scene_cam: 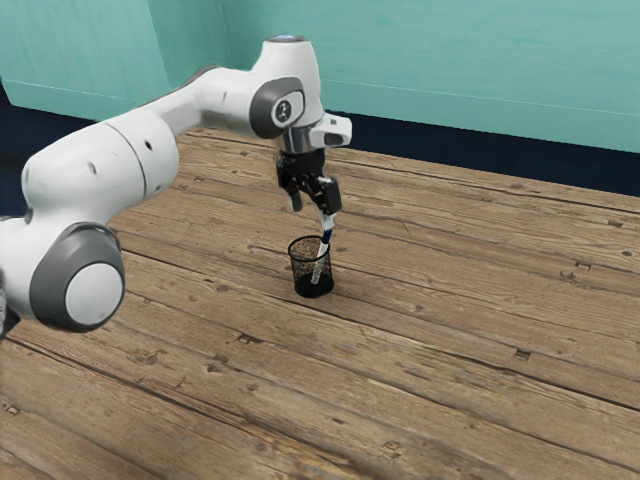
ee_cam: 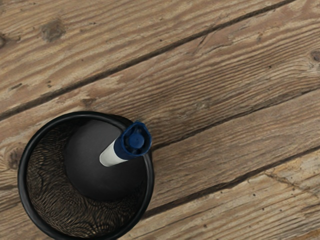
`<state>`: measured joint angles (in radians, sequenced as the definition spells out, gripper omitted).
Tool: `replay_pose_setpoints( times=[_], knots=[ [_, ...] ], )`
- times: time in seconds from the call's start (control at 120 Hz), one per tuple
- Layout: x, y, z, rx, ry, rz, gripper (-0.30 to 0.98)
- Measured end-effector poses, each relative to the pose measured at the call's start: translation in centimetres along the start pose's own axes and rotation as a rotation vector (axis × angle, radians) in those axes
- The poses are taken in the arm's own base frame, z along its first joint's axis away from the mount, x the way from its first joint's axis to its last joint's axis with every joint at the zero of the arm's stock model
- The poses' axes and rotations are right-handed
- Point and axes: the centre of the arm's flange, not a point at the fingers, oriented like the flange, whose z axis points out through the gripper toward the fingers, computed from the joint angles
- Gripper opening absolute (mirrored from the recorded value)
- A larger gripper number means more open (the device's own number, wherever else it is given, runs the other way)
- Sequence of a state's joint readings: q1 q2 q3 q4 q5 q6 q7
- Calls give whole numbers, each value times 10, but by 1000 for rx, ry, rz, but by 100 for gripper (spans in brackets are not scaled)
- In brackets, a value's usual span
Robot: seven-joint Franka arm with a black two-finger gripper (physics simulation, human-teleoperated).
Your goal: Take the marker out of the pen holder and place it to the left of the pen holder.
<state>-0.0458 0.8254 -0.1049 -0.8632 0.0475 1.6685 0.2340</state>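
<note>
gripper [scene_cam: 312, 213] above holder [scene_cam: 298, 273], pointing down, fingers apart, one on each side of a gap, clamped on nothing. marker [scene_cam: 326, 242] is in holder, tilted, lower end inside, blue end up past the rim, just under one finger; can't tell if they touch. wrist view: blue end over the rim, white part below it, dark round holder bottom. holder black, mesh, upright on wood boards [scene_cam: 450, 350]. white arm [scene_cam: 90, 175] in from exterior view's left. teal wall [scene_cam: 450, 50] behind.
</note>
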Motion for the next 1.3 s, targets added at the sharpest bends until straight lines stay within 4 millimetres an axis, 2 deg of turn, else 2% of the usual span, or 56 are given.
replay_pose_setpoints(
  times=[0.133,0.342,0.542,0.592,0.733,0.858,0.942,1.008,1.175,1.3],
  knots=[
    [8,1,28,-14,-1,12,69],
    [13,-8,54,-8,4,14,69],
    [19,-8,59,-1,38,24,67],
    [20,-9,61,1,41,24,58],
    [21,-10,63,3,47,24,23],
    [21,-11,61,10,53,23,5],
    [19,-14,47,22,64,24,-2],
    [15,-17,24,37,81,26,-4],
    [-3,-28,-37,80,107,23,-8],
    [-19,-24,-96,120,140,29,-10]
  ],
)
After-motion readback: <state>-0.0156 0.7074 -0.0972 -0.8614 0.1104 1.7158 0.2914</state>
